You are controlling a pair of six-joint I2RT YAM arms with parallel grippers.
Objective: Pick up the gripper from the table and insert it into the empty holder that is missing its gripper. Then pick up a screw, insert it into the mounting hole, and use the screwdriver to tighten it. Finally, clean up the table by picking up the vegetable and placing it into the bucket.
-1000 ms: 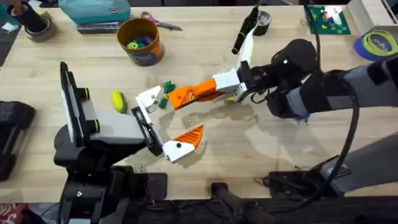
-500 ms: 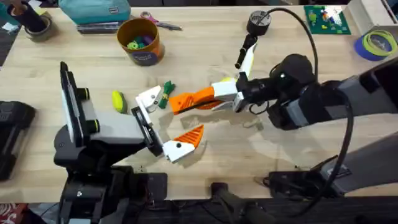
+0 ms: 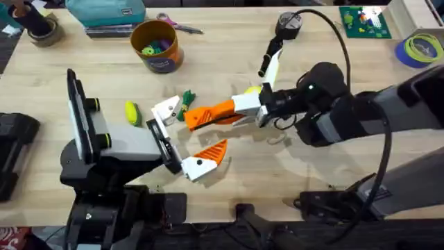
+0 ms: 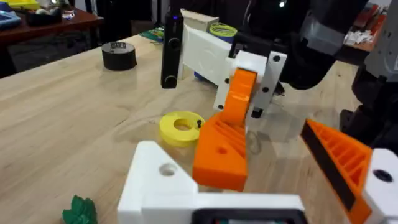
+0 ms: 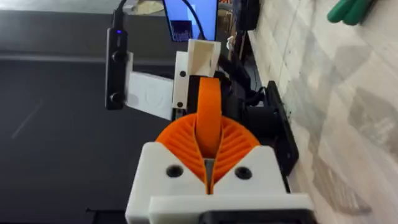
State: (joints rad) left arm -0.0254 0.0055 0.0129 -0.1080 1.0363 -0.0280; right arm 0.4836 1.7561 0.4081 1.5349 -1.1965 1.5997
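One ribbed orange wedge (image 3: 208, 114), white angular holder (image 3: 166, 110)

I'm looking down on a light wooden butcher-block counter (image 3: 83, 62). Along its far edge sit the mustard bucket (image 3: 157, 45), scissors (image 3: 179, 26), a teal case (image 3: 105, 12) and a dark tape roll (image 3: 41, 29). A blue tape roll (image 3: 420, 48) lies at the far right beside a green board (image 3: 363, 21). Nearer the middle, I see the green vegetable (image 3: 184, 105), a small yellow-green piece (image 3: 131, 112) and a yellow flat ring (image 4: 181, 127).
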